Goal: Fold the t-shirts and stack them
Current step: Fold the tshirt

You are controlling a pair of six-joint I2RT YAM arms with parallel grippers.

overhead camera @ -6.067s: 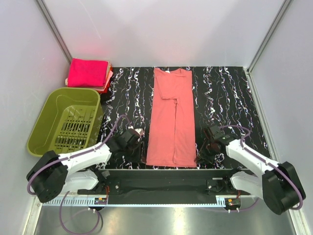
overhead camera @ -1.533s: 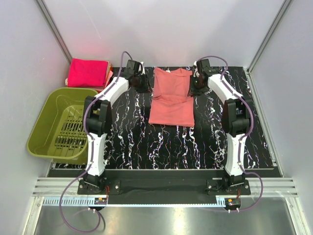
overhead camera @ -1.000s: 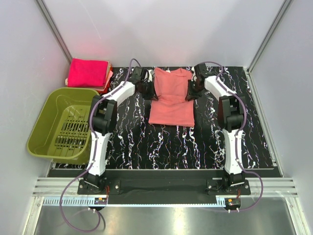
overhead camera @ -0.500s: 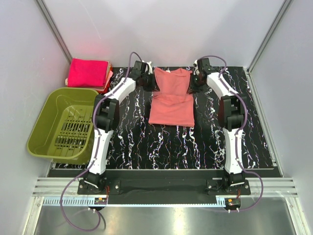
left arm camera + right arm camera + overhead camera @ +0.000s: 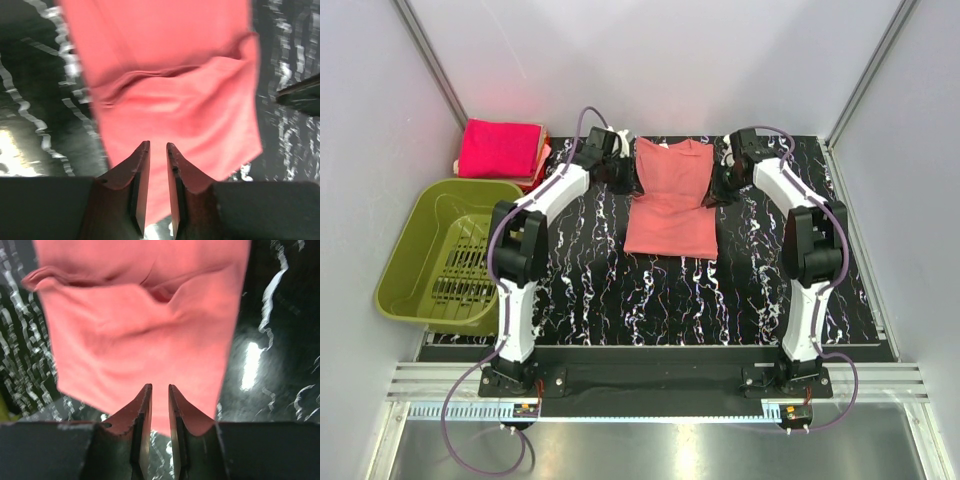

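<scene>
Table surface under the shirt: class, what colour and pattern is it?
Black table surface with white marbled streaks, clearest in the top external view.

Shirt ctr-back on table, stack far-left corner, basket in front

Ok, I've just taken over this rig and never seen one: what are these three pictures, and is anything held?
Two robot arms, bolted at the near edge, each end in a two-finger gripper. The wide picture looks down from above and behind them; the two close-ups come from cameras on the wrists. On the black marbled table lies a salmon t-shirt, folded over, an arm reaching to each side. A folded magenta stack sits far left, beside a green basket. The left gripper and right gripper are nearly closed above the shirt; no cloth looks pinched.
</scene>
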